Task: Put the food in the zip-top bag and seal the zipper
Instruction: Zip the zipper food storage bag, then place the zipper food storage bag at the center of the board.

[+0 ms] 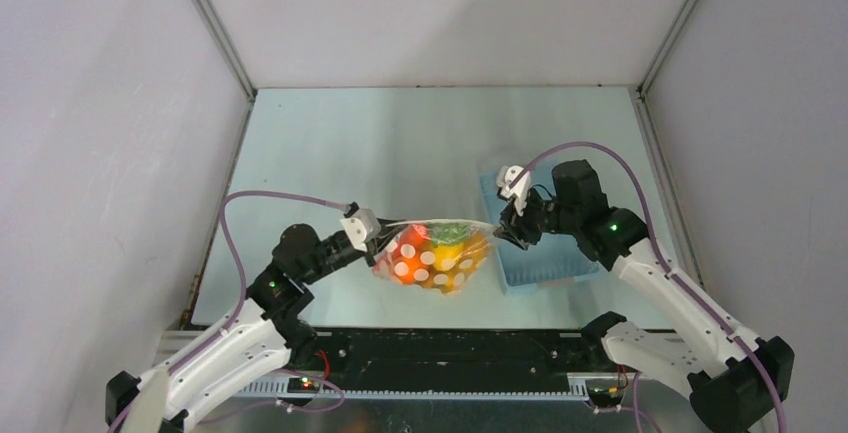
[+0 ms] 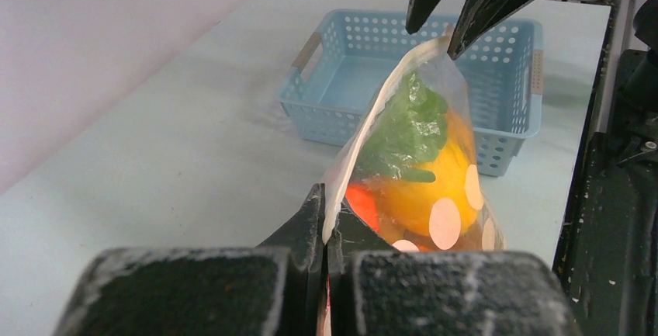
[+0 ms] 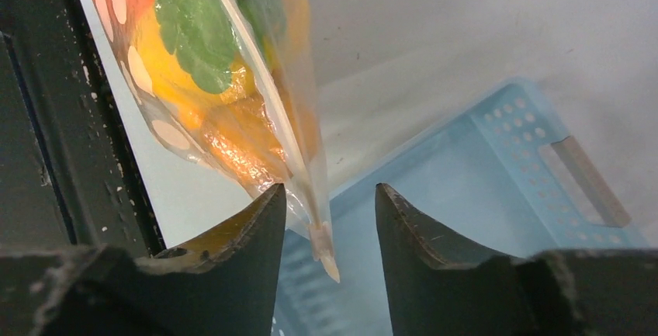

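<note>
The zip-top bag [image 1: 435, 253] hangs off the table between my two grippers, clear with white dots. Inside it sits the food [image 1: 445, 251]: yellow, orange, red and green pieces [image 2: 419, 173]. My left gripper [image 2: 326, 212] is shut on the left end of the zipper [image 2: 372, 111], which runs as one white band to the far end. My right gripper [image 3: 328, 188] stands open around the zipper's other end [image 3: 324, 247], which hangs free between the fingers and nearer the left one. From above, the right gripper [image 1: 503, 233] is at the bag's right corner.
A light blue perforated basket [image 1: 545, 268] lies under and behind the right gripper, with nothing showing inside it [image 3: 496, 165]. Grey walls enclose the table on three sides. The black rail [image 1: 450, 348] runs along the near edge below the bag.
</note>
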Controlling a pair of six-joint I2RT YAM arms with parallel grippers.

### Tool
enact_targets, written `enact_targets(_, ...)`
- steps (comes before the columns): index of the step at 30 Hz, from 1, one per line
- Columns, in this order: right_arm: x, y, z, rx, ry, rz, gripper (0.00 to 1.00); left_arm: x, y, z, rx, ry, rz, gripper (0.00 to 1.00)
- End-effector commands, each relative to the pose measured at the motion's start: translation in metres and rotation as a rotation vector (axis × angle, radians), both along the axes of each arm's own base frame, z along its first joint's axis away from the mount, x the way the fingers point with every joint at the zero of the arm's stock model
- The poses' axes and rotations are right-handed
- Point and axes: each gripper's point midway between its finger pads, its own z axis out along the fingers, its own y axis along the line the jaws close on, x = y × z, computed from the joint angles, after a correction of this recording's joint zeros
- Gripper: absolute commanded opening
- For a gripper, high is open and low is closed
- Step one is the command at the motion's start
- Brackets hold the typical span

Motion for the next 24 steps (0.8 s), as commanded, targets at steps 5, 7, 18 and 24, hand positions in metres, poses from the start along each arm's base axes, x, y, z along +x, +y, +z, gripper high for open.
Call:
enact_targets(5, 0.001, -0.002, 0.007, -0.012, 0.018, 0.003, 0.35, 0.014, 0.005, 0.03, -0.043, -0.123, 0.061, 0.0)
enact_targets(7, 0.0, -0.004, 0.006, -0.014, 0.031, -0.001, 0.26, 0.018, 0.009, 0.03, -0.045, -0.123, 0.093, 0.0)
enact_targets(18, -0.008, -0.004, -0.008, -0.034, 0.101, 0.032, 0.0, 0.046, 0.031, 0.028, -0.125, -0.064, 0.305, 0.0)
enact_targets(24, -0.009, -0.011, -0.024, -0.08, 0.177, -0.015, 0.0, 0.068, 0.052, 0.019, -0.157, -0.01, 0.483, 0.0)
